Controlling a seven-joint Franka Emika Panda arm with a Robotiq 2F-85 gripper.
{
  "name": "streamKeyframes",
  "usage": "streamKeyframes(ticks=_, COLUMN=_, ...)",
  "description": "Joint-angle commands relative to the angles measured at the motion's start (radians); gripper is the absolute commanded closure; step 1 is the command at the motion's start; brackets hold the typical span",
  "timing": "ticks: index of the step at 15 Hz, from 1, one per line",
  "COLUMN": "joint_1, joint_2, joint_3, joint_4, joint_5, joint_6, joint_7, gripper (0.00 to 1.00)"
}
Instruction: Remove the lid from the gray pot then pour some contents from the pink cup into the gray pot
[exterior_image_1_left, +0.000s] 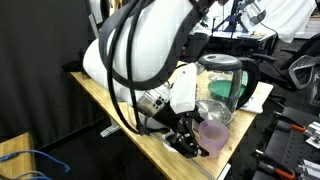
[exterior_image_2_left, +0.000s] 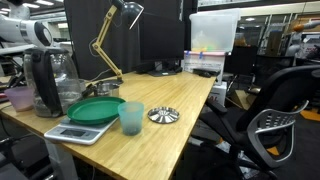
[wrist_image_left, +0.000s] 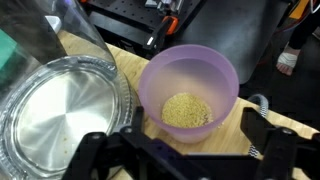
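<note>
The pink cup (wrist_image_left: 190, 92) stands upright on the wooden table with yellow grains in its bottom. My gripper (wrist_image_left: 180, 137) is open, one dark finger on each side of the cup's near half, and neither touches its wall. In an exterior view the gripper (exterior_image_1_left: 190, 145) reaches low over the table's front edge right beside the pink cup (exterior_image_1_left: 212, 134). From across the table the pink cup (exterior_image_2_left: 18, 97) shows at the far left end. The gray pot and the lid are further along the table.
The wide shiny steel bottom of a glass (wrist_image_left: 55, 115) jug lies close to the cup's left. The glass jug (exterior_image_1_left: 225, 80) stands behind the cup. Further along the table (exterior_image_2_left: 170, 140) are a green plate (exterior_image_2_left: 95, 108) on a scale, a teal cup (exterior_image_2_left: 130, 118) and a small pale-rimmed disc (exterior_image_2_left: 163, 115).
</note>
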Motion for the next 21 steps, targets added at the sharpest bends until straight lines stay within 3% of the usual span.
streamKeyframes(ticks=1, joint_1=-0.002, joint_2=0.002, joint_3=-0.01, joint_4=0.008, joint_5=0.03, joint_6=-0.032, joint_7=0.008, gripper=0.34)
streamKeyframes(ticks=2, joint_1=-0.005, joint_2=0.0, joint_3=-0.012, joint_4=0.005, joint_5=0.032, joint_6=-0.031, joint_7=0.008, gripper=0.42)
streamKeyframes(ticks=4, joint_1=-0.01, joint_2=-0.002, joint_3=-0.016, joint_4=0.001, joint_5=0.039, joint_6=-0.031, joint_7=0.007, gripper=0.46)
streamKeyframes(ticks=11, joint_1=-0.016, joint_2=-0.003, joint_3=-0.025, joint_4=0.005, joint_5=0.053, joint_6=-0.034, joint_7=-0.002, gripper=0.42)
streamKeyframes(ticks=12, joint_1=-0.016, joint_2=-0.002, joint_3=-0.025, joint_4=0.008, joint_5=0.049, joint_6=-0.032, joint_7=-0.006, gripper=0.43)
streamKeyframes(ticks=13, joint_1=-0.015, joint_2=0.001, joint_3=-0.023, joint_4=0.013, joint_5=0.044, joint_6=-0.028, joint_7=-0.013, gripper=0.57)
streamKeyframes(ticks=21, joint_1=0.007, joint_2=-0.016, joint_3=-0.01, joint_4=0.049, joint_5=0.022, joint_6=-0.014, joint_7=-0.021, gripper=0.57)
